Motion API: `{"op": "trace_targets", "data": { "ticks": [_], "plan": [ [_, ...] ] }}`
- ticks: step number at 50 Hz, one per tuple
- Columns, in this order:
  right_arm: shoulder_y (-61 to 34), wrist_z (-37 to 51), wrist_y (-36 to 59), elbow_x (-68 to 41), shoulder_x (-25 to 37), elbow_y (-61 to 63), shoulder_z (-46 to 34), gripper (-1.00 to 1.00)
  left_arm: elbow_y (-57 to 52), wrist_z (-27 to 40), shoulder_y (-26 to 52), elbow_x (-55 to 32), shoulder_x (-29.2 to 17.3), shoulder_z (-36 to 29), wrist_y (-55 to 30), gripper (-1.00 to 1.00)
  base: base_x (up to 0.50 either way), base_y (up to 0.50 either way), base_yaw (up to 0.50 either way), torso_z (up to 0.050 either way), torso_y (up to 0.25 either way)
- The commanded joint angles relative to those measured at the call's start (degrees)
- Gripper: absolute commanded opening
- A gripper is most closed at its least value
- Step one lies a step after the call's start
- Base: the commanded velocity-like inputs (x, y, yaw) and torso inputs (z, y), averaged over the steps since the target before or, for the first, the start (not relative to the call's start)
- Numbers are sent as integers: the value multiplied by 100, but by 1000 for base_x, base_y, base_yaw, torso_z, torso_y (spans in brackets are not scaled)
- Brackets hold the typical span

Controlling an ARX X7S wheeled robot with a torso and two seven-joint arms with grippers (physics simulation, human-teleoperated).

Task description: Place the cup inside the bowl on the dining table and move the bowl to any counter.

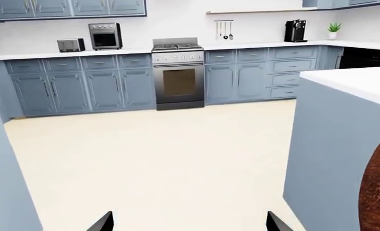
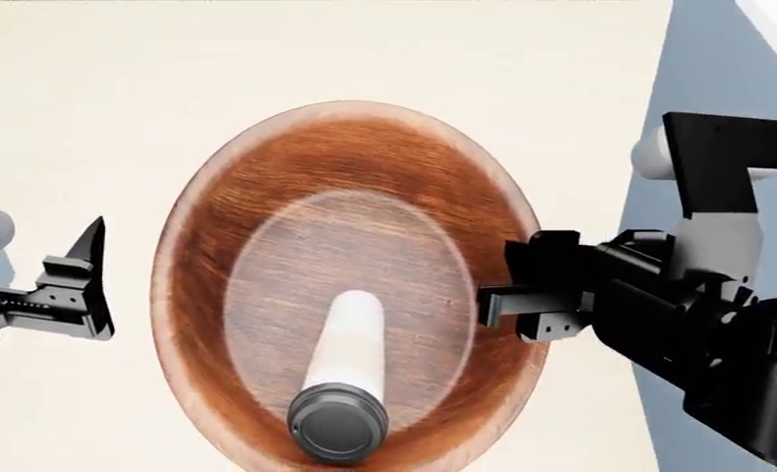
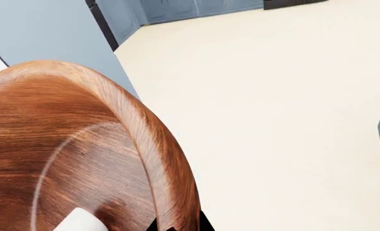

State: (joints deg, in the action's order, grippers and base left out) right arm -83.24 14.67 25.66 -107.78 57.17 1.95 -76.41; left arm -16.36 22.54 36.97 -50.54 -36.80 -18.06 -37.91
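Observation:
The reddish-brown wooden bowl [image 2: 349,197] hangs over the cream floor, held by its right rim. Inside it the cream-white cup [image 2: 346,369] lies on its side, its dark grey lid towards the near rim. My right gripper [image 2: 509,307] is shut on the bowl's rim; in the right wrist view the rim [image 3: 148,144] runs down between its dark fingertips [image 3: 206,224], and a bit of the cup [image 3: 81,222] shows. My left gripper [image 2: 100,280] stands open to the left of the bowl, apart from it. In the left wrist view its gripper [image 1: 190,222] frames bare floor, with the bowl [image 1: 379,192] at the edge.
A white top on a blue-grey panel, apparently the dining table [image 1: 363,82], stands close on the right. Across the floor, the white counter [image 1: 49,54] runs along the back wall with a toaster [image 1: 70,45], a small oven [image 1: 105,35], a stove [image 1: 178,72] and a coffee machine [image 1: 295,31].

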Motion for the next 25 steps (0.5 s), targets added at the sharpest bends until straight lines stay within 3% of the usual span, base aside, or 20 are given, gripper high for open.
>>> {"op": "trace_targets", "data": {
  "ticks": [1,25],
  "plan": [
    [-41,-88,-83,138,-121,-107,144,-100,14,-17,-33,14,-1,-11,40,100,490,304,0,0,0],
    [6,-73,-161,211,-121,-112,188,-100,50,-53,-80,38,-13,-42,90,100,498,269,0,0,2]
  ]
}}
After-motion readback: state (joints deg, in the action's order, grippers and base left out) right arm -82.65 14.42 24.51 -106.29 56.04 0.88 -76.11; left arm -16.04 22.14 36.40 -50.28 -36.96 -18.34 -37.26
